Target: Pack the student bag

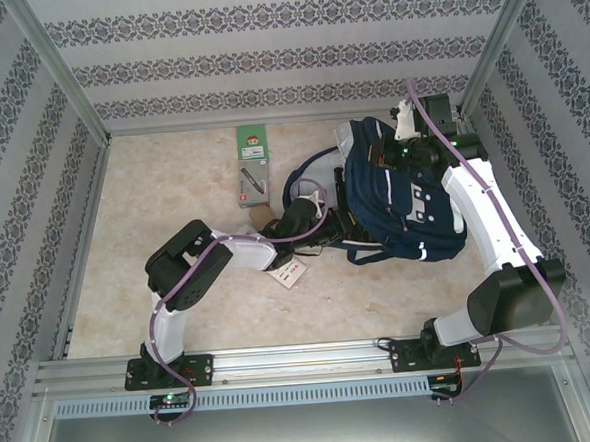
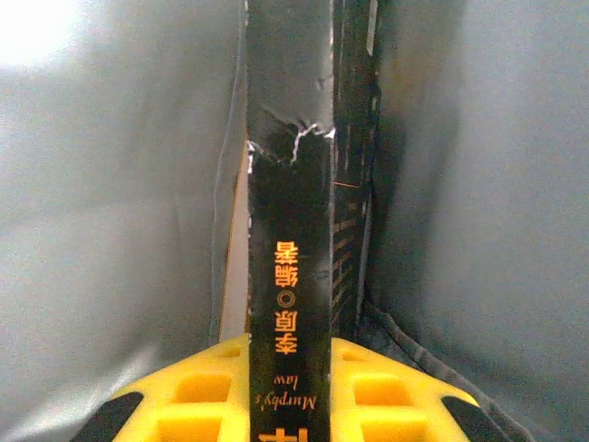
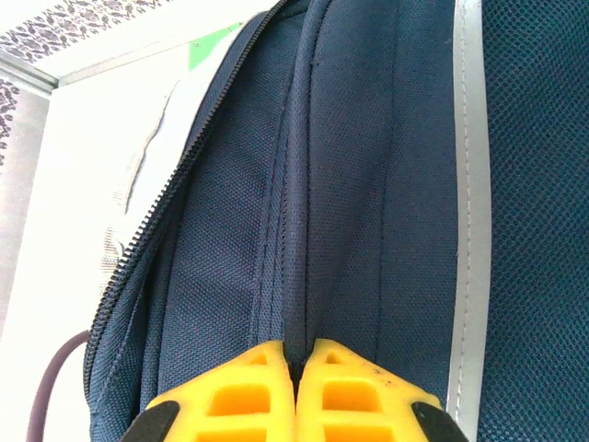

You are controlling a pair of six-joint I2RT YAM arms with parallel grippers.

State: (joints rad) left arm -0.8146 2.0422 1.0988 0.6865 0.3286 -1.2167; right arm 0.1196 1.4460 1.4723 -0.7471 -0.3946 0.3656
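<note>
A metal rail [image 1: 303,359] runs along the near edge, with both arm bases bolted to it. Beyond it lies the table [image 1: 155,220], a pale beige marbled top. A white slip [image 1: 288,273] lies on it under the left forearm. The bag [image 1: 404,199] lies right of centre, toward the far side. The left hand [image 2: 290,368] is at the bag's left end, in among grey lining, and is clamped on the spine of a black book [image 2: 290,230] with orange lettering. The right hand [image 3: 296,354] is at the bag's far end, its fingers pressed together on a fold of navy fabric beside an open zip. A grey packet [image 1: 253,185] and a green card [image 1: 252,141] lie left of the bag, near the back. Walls [image 1: 265,53] papered in patterned grey bands close in three sides.
</note>
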